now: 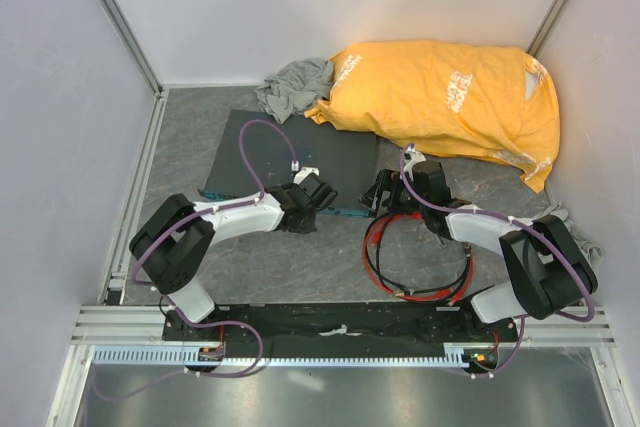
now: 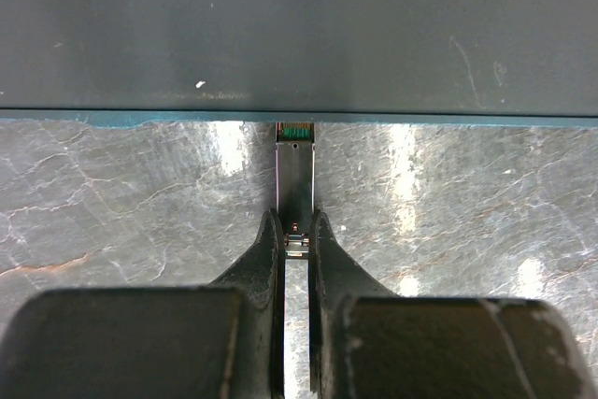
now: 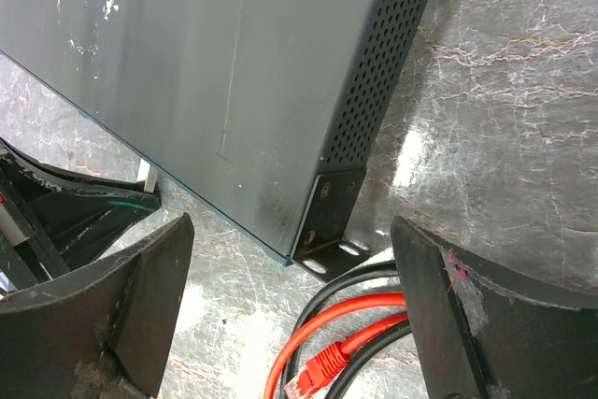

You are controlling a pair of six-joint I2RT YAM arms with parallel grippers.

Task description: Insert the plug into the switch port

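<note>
Left pincer clamped on slim metal module, green tip touching switch front edge. Right pincer wide apart over switch's near-right corner. Plug loose on table just near of corner, ungrasped; ports not discernible. Risk: fingers snag bracket or black cables, plug skids, skewed grasp jams at port.

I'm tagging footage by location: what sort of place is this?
Probably an enclosed robot test cell, not a server room: plain white walls on aluminium framing box in a marbled tabletop, and a lone network switch lies flat near a yellow sack.
</note>
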